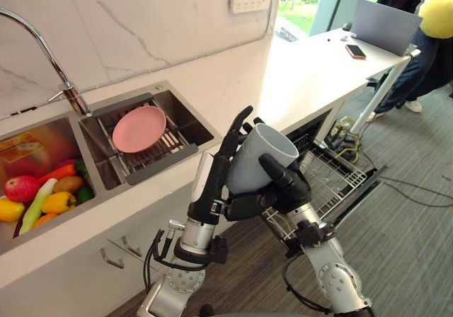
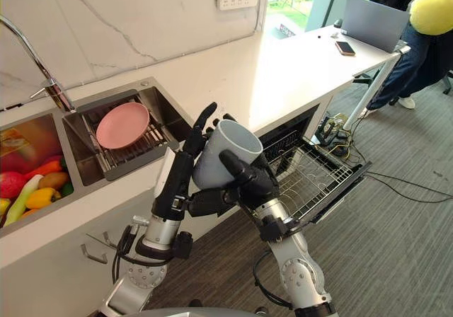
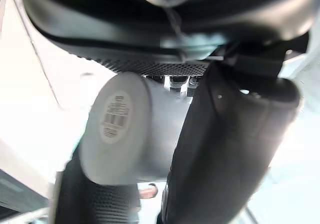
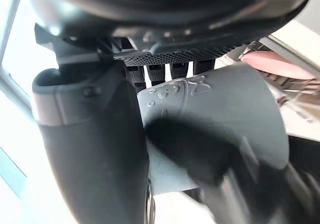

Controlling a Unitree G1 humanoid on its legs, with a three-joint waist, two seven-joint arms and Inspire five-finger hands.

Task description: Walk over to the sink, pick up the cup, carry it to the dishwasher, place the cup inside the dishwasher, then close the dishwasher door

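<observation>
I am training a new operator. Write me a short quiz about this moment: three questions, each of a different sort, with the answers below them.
1. True or false: the cup stands in the sink.
2. What lies on the rack in the sink? A) a pink plate B) a pan C) a spoon
3. Fill in: the door of the dishwasher is ___.

Key
1. False: the right hand grips it, and the left hand lies with straight fingers against its side.
2. A
3. open, with the wire basket pulled out.
</observation>
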